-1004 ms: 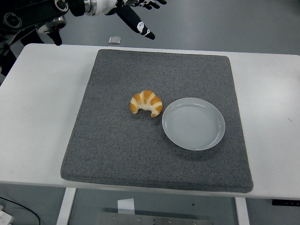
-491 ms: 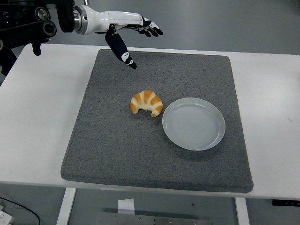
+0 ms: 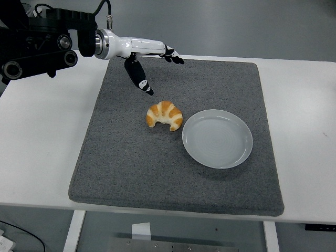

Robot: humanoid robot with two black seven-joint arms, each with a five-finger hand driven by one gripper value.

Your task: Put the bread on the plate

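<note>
The bread [image 3: 164, 115] lies on the grey mat [image 3: 131, 163], just left of the plate [image 3: 217, 138] and not quite touching its rim. The left hand [image 3: 144, 58] hangs above the mat beyond the bread, fingers spread wide and thumb pointing down, holding nothing. From where I stand, the risk is in the grasp. If the hand comes down off-centre, I think the curved, flaky bread could roll or skid across the mat. A thumb coming in from the left might shove the bread against the plate and nudge the plate away.
</note>
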